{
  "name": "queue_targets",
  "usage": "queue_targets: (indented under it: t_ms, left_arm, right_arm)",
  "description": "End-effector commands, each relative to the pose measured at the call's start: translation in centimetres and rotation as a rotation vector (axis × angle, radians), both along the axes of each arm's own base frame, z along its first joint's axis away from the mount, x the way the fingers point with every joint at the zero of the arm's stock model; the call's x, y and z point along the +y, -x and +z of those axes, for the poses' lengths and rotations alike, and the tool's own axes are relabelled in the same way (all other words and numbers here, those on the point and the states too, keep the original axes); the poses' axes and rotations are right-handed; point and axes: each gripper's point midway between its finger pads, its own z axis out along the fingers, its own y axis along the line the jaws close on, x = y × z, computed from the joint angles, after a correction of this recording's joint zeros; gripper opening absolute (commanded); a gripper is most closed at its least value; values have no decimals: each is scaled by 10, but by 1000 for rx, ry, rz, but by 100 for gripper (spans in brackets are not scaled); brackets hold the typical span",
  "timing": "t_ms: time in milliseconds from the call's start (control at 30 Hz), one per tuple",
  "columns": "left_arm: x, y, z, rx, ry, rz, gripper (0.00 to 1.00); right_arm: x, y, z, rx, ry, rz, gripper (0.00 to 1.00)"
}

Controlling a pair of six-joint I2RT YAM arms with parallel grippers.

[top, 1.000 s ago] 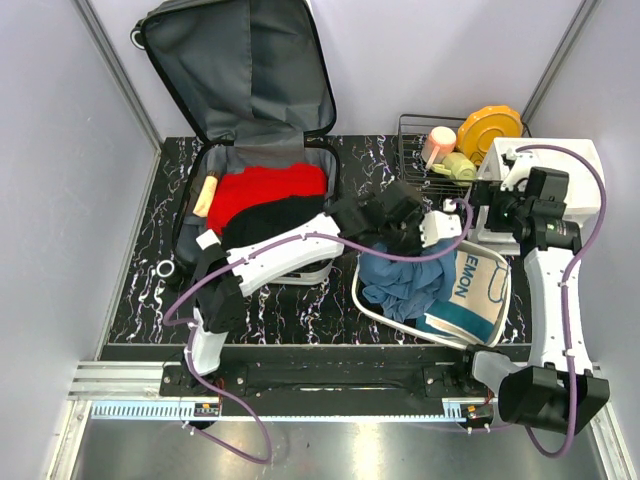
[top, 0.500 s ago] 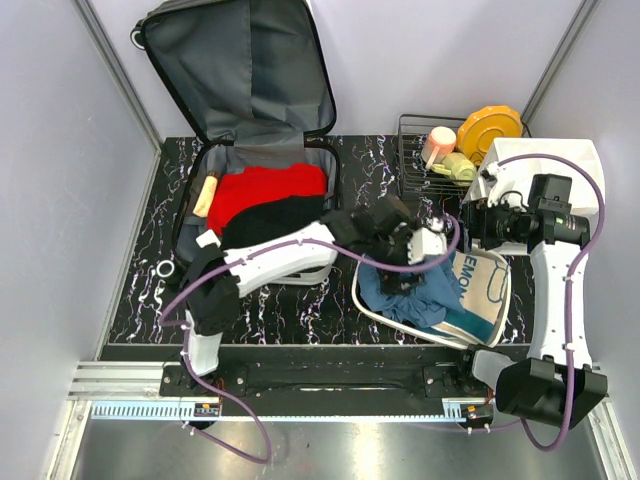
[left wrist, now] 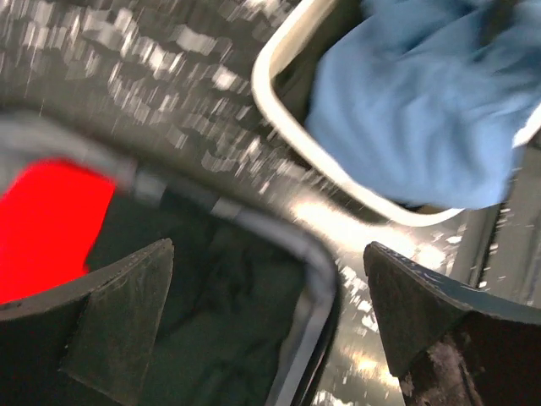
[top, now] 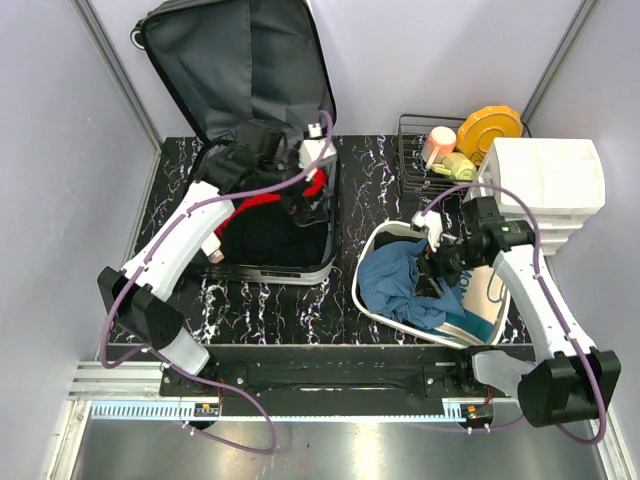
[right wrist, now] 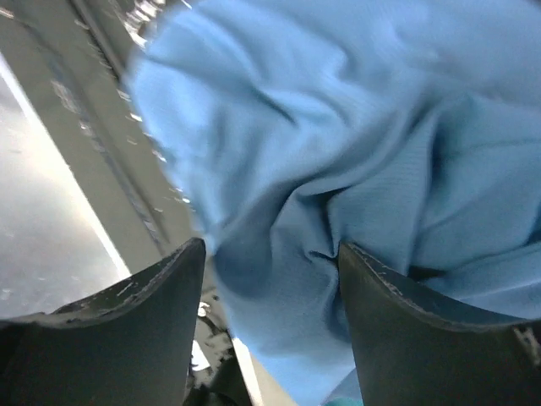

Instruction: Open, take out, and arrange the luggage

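- Near right on the tabletop (top: 350, 170), a white basin (top: 356, 285) holds a crumpled blue cloth (top: 395, 285).
- The right end effector (right wrist: 270, 254) is down on that cloth, its fingers partly apart with a fold between them.
- At the left, the luggage (top: 270, 268) lies open, with black clothes (top: 265, 235) and a red garment (top: 252, 207) inside.
- The left end effector (left wrist: 269, 249) hovers over the luggage's right side, spread wide and empty.
- The lid (top: 240, 70) stands up against the far wall (top: 420, 50).

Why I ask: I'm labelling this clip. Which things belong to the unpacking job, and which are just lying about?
Job: luggage, open; red garment and black garment inside it; blue garment in the white basin.
Lying about: wire rack, pink cup, yellow plate, white drawer organiser.
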Motion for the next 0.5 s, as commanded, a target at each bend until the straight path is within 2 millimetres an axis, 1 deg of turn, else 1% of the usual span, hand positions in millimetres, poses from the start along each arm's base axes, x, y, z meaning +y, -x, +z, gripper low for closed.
queue_targets:
  t_ms: [0, 33, 67, 100, 133, 167, 200, 233, 267, 300, 367, 400, 467]
  left_arm:
    - [79, -33, -53, 114, -150, 278, 99]
    - [89, -38, -60, 122, -167, 319, 99]
    - [102, -45, -73, 124, -197, 374, 99]
    - [115, -53, -78, 128, -203, 424, 99]
    - [120, -56, -84, 137, -211, 451, 99]
    - [127, -61, -94, 132, -231, 486, 98]
    - [128, -62, -99, 139, -235, 497, 98]
    - [126, -62, -103, 159, -226, 508, 98]
    - [120, -64, -109, 182, -204, 503, 98]
    - [116, -64, -112, 204, -188, 507, 97]
    - [102, -65, -119, 255, -142, 489, 97]
    - [95, -64, -122, 259, -135, 479, 96]
    - [82, -65, -129, 271, -112, 445, 96]
  right_arm:
    - [-32, -35, -63, -59, 239, -60, 70]
    - [-35, -41, -76, -37, 270, -67, 70]
    - [-41, -54, -84, -61, 304, -100, 71]
    - [-41, -56, -88, -53, 308, -101, 71]
    - [-40, -58, -91, -38, 310, -106, 72]
    - [-38, -64, -83, -48, 296, -120, 73]
    - [-35, -65, -78, -42, 282, -129, 74]
    - [-33, -65, -72, -46, 269, -135, 77]
    - [-30, -67, -59, -55, 251, -140, 78]
    - [-29, -67, -53, -55, 241, -150, 79]
    - [-28, -67, -32, -82, 228, -163, 82]
    - [-27, -66, -25, -87, 220, -171, 84]
    - [-27, -66, -4, -122, 203, -187, 86]
